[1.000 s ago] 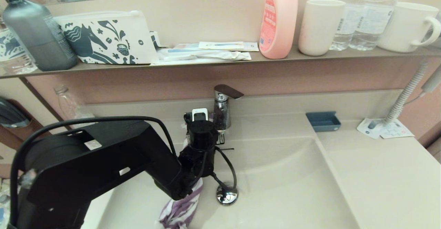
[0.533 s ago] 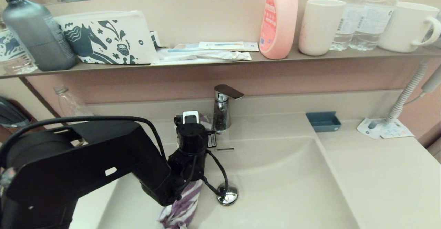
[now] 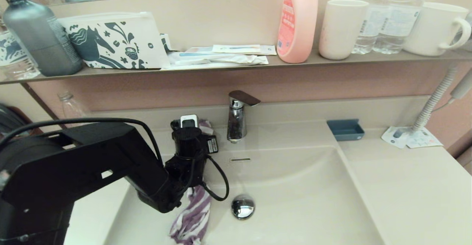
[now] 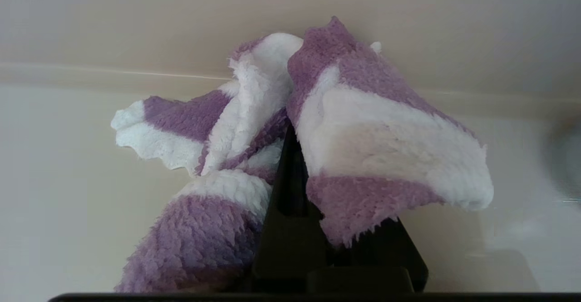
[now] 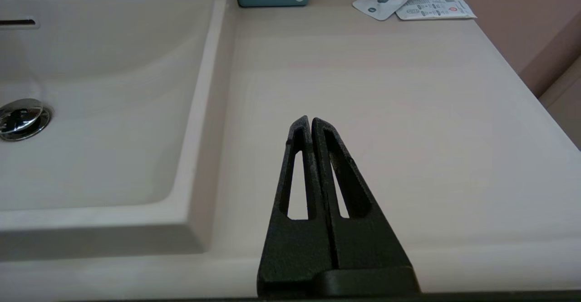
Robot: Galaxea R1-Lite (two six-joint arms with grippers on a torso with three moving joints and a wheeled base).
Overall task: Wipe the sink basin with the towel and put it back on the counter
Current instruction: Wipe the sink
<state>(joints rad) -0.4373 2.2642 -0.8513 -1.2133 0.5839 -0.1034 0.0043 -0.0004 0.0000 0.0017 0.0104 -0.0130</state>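
The purple and white striped towel (image 4: 372, 134) is bunched around my left gripper (image 4: 290, 138), which is shut on it. In the head view the left wrist (image 3: 188, 145) sits over the back left part of the sink basin (image 3: 295, 186), left of the faucet (image 3: 237, 119). The towel's tail (image 3: 191, 215) hangs down onto the basin floor, left of the chrome drain plug (image 3: 243, 206). My right gripper (image 5: 311, 120) is shut on nothing and rests low over the counter (image 5: 386, 88) right of the basin; the head view does not show it.
The overflow slot (image 3: 240, 160) is in the basin's back wall. A small blue tray (image 3: 345, 129) and paper packets (image 3: 411, 138) lie at the counter's back right. The shelf (image 3: 221, 68) above carries bottles, cups and a horse-print pouch (image 3: 114, 40).
My left arm has slid left along the back of the basin with the towel, from in front of the faucet to its left. The cable no longer covers the drain plug.
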